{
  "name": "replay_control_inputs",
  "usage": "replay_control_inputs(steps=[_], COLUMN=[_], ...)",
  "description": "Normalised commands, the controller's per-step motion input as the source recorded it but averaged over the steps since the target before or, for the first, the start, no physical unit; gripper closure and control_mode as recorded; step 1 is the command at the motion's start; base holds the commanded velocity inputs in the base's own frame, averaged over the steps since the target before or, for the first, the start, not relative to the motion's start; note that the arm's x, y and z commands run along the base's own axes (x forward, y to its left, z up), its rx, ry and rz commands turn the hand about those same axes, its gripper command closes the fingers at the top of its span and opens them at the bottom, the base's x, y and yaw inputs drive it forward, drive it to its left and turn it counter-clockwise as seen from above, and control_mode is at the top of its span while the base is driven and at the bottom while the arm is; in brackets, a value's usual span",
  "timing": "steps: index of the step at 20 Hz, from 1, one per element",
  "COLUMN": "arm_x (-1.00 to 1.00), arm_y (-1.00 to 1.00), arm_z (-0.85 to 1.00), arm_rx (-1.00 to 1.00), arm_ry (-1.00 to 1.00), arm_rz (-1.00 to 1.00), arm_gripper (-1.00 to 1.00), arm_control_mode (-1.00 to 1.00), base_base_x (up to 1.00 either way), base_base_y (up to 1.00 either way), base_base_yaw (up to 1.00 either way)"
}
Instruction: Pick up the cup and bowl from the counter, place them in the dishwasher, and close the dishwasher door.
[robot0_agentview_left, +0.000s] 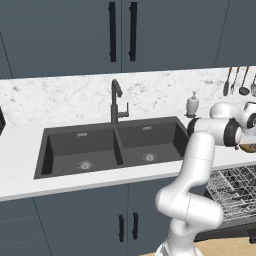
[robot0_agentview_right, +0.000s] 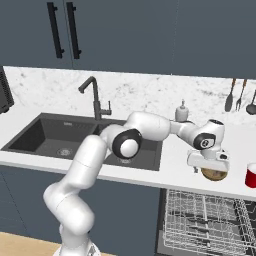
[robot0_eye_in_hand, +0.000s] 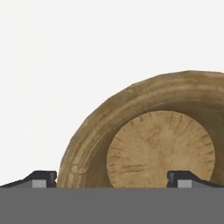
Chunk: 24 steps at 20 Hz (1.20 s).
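Gripper (robot0_eye_in_hand: 112, 179) spread wide, hung just above wooden bowl (robot0_eye_in_hand: 153, 144), pinching nothing; left fingertip (robot0_eye_in_hand: 43, 178) outside the rim, the other over the bowl's hollow; bowl (robot0_agentview_right: 214, 174) sat on white marble counter (robot0_agentview_right: 175, 167) right of black double sink (robot0_agentview_left: 112, 145), just under the hand; red cup (robot0_agentview_right: 251, 175) stood on the counter near the bowl, to its right; dishwasher (robot0_agentview_right: 205, 222) lay open below, silver wire rack (robot0_agentview_left: 232, 192) pulled out; soap dispenser (robot0_agentview_left: 192, 104) stood by the backsplash behind the sink; utensils (robot0_agentview_right: 239, 95) hung on the wall.
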Motion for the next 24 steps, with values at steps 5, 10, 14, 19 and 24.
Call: replay_control_inputs(steps=[5,10,14,19,24], arm_x=[0.0,0.0,0.0,-0.28,-0.67], arm_y=[0.0,0.0,0.02,0.56,0.76], arm_z=[0.0,0.0,0.0,0.0,0.0], arm_rx=[0.0,0.0,0.0,0.0,0.0], arm_ry=[0.01,0.0,0.0,-0.03,-0.07], arm_rz=[0.0,0.0,0.01,0.04,0.09], arm_gripper=[1.0,1.0,1.0,1.0,1.0], arm_control_mode=[-1.0,-1.0,-1.0,-1.0,-1.0], base_base_x=[0.0,0.0,0.0,0.0,0.0], base_base_y=[0.0,0.0,0.0,0.0,0.0], base_base_yaw=[0.0,0.0,0.0,0.0,0.0])
